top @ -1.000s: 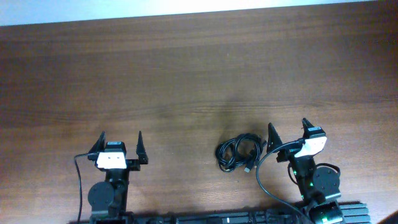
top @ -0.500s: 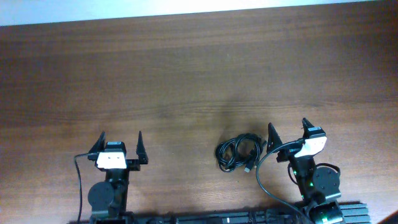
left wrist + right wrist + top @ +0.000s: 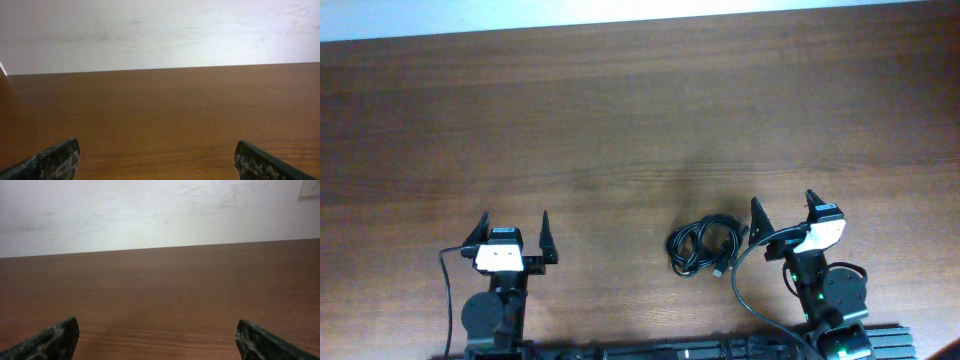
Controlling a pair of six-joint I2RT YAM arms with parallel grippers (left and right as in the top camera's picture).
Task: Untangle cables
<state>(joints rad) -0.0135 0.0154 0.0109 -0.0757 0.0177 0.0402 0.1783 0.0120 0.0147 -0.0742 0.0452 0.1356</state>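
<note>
- Lying bunched in loose loops on the surface, overhead: cables, just beside the right fingers, well apart from the left fingers; both pairs spread wide.
- Left wrist: left fingers wide, only wood between.
- Right wrist: right fingers wide, only wood between.

A dark brown wood-grain tabletop is filling nearly the whole overhead view, and its far edge is meeting a scuffed white wall. Soft, even light is falling on the wood and laying a pale sheen across it in both wrist views.
</note>
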